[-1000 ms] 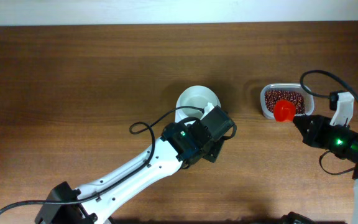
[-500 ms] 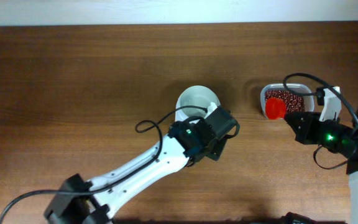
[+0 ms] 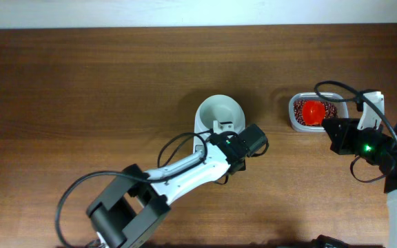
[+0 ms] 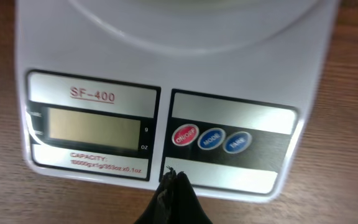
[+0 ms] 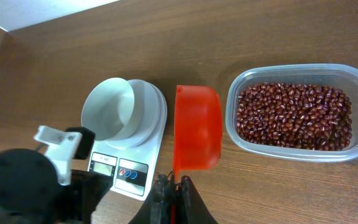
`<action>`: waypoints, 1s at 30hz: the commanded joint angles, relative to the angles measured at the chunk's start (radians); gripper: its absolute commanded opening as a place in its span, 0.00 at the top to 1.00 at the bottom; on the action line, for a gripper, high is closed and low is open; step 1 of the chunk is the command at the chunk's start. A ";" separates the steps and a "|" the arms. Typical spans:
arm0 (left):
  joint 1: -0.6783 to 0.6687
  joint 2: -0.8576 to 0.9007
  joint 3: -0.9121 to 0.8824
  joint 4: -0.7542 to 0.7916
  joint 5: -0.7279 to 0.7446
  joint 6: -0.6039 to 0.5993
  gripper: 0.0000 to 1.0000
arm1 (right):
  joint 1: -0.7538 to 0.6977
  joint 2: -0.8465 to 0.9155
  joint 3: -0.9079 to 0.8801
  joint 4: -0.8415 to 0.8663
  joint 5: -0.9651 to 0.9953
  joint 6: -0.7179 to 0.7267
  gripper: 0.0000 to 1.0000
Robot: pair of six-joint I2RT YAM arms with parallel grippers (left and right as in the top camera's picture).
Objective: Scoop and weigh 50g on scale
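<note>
Conceivably the left gripper (image 4: 174,186), pinched together at six o'clock of the scale (image 4: 166,62), could miss the power button (image 4: 184,135); the right gripper (image 5: 169,185) clamped the scoop (image 5: 197,127) over beans (image 5: 294,115) at three o'clock.

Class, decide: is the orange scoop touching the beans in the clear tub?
Apart. The right wrist view shows a strip of bare wood between the scoop and the tub holding the beans.
</note>
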 commanded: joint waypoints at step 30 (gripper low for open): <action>-0.012 0.090 0.013 0.101 -0.119 -0.054 1.00 | 0.005 0.003 0.004 0.004 0.008 -0.007 0.96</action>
